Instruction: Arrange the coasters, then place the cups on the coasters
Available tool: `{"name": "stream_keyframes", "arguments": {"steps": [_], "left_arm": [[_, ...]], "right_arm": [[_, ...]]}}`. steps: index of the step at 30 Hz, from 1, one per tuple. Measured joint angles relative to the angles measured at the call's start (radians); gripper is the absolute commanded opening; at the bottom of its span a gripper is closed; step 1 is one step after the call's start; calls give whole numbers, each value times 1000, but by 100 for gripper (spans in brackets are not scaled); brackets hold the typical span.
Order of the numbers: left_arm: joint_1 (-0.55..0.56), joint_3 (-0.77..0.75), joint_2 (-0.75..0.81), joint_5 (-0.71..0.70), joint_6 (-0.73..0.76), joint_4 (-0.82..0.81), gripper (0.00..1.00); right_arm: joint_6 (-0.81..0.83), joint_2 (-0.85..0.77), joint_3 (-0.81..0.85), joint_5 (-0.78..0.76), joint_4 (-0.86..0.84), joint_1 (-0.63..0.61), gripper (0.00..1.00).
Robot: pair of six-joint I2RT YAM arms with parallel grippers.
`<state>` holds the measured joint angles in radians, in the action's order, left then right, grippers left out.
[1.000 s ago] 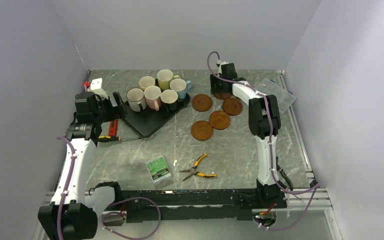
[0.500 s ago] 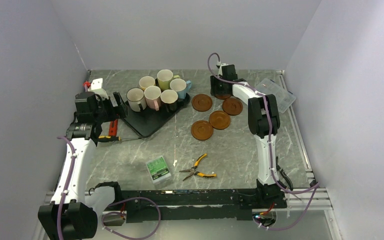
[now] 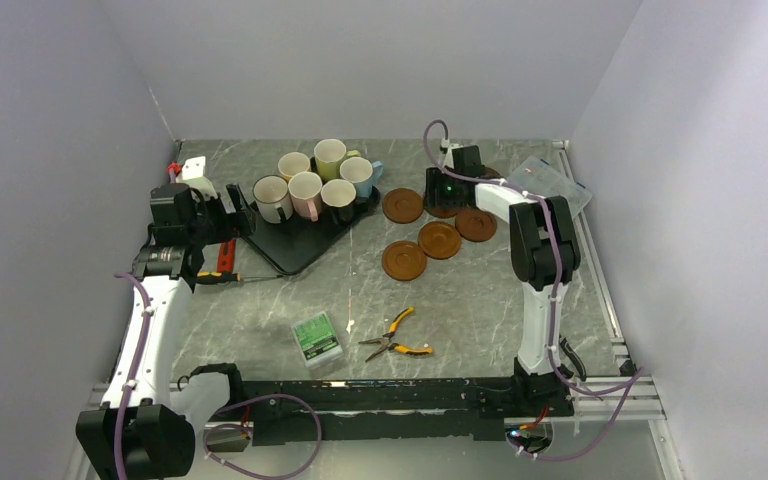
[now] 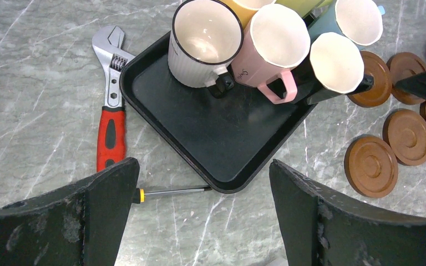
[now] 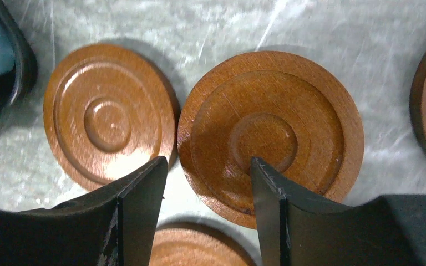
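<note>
Six cups (image 3: 306,190) stand upright, bunched together on the black tray (image 3: 295,245). Reddish-brown coasters (image 3: 439,239) lie flat just right of them, loosely grouped.

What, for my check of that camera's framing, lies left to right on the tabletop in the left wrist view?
Going rightward: silver adjustable wrench with a red handle → black rectangular tray → reddish-brown round coasters. The ceramic mugs stand within the tray's span, so they are left out.

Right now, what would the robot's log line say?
left gripper: open, near tray | right gripper: closing, straddling coaster rim | cups: on tray
</note>
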<state>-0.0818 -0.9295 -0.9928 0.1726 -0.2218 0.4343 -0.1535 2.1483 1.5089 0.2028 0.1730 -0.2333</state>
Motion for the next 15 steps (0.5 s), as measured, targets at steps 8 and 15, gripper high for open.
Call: {"name": "stream_keyframes", "arguments": {"steps": [8, 15], "left_arm": [[0, 0, 0, 0, 0, 0, 94], [0, 0, 0, 0, 0, 0, 94]], "right_arm": [[-33, -96, -143, 17, -23, 0, 60], [-50, -137, -214, 47, -60, 1, 59]]}}
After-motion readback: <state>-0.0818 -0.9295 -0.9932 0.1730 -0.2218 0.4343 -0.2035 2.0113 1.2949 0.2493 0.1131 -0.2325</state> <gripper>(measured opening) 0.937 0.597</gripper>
